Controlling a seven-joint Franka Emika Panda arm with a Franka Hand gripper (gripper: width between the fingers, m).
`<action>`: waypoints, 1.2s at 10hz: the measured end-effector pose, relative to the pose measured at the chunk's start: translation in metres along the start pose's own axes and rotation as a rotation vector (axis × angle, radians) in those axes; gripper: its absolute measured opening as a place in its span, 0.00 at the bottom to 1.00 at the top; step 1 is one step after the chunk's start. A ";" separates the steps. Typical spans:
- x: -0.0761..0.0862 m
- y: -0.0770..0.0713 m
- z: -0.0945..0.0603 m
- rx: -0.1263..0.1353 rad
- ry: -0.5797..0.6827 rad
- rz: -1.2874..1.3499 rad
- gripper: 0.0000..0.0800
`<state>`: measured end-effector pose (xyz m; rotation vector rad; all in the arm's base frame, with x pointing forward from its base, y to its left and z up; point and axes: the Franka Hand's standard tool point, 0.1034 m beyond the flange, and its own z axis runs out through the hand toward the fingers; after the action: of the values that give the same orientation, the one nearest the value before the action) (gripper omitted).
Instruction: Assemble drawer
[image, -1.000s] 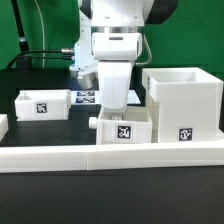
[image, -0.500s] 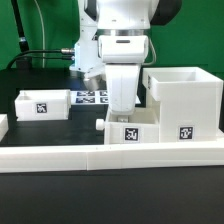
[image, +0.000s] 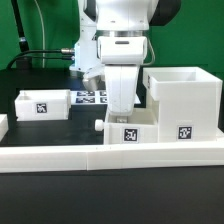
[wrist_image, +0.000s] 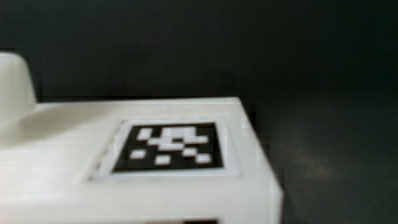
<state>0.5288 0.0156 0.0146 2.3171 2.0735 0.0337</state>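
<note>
A black table is seen before a green wall. The claw is held low over a drawer tray; its opening cannot be told.

green backdrop, black tbl, bright light

No words or numbers can be read.
Only black-and-white square tags are seen: one on the side tray, one on the front tray, one on the housing, some on the marker board. One tag is shown close up in the wrist view.
</note>
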 end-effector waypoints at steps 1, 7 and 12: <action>-0.001 0.000 0.000 0.006 -0.004 -0.006 0.05; -0.004 -0.001 0.000 0.009 -0.005 -0.008 0.05; -0.005 -0.002 0.001 0.007 -0.004 0.001 0.05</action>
<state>0.5265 0.0104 0.0139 2.3199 2.0742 0.0220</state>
